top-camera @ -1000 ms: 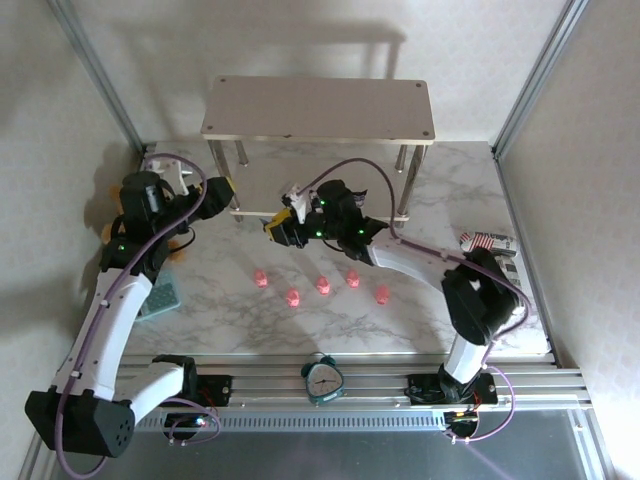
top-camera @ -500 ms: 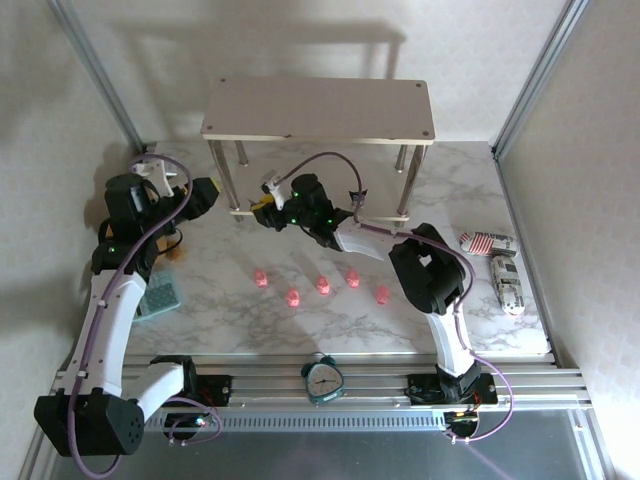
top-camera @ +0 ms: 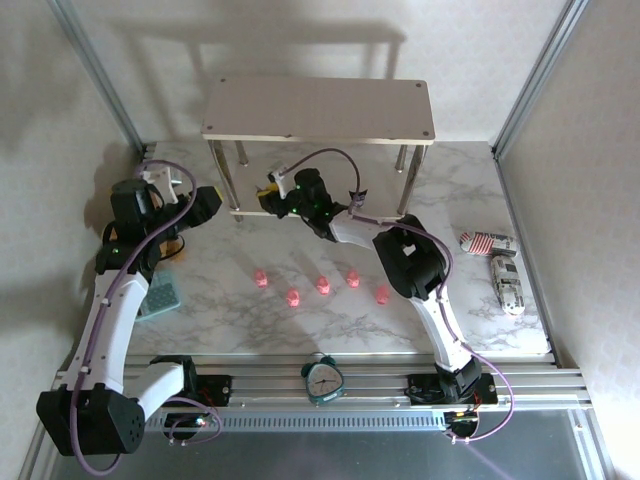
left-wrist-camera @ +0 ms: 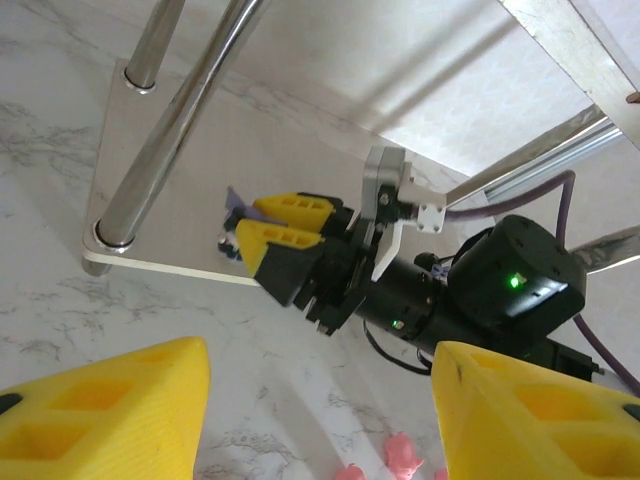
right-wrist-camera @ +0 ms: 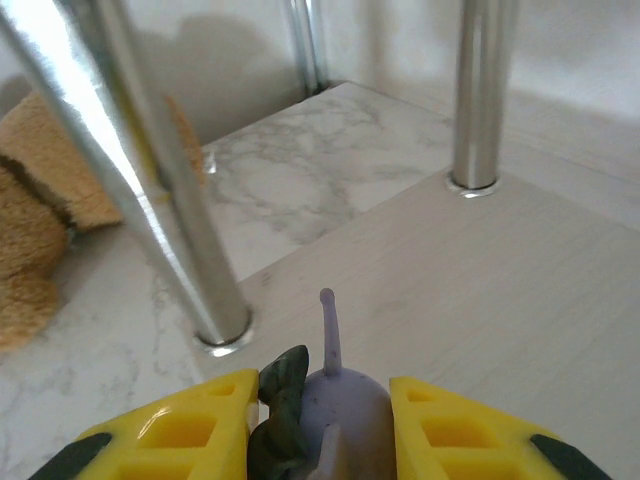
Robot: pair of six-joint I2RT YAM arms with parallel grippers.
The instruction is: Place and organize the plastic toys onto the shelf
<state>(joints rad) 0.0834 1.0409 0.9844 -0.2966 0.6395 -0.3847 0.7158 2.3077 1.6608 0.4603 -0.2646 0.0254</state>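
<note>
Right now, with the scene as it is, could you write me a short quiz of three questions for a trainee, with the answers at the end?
1. How many pigs stand on the table?
2. True or false: the left gripper holds a pig.
3. What is the right gripper shut on, over the lower board? A. clock B. figurine C. pig

Key: 1. Five. 2. False: it is open and empty. 3. B.
</note>
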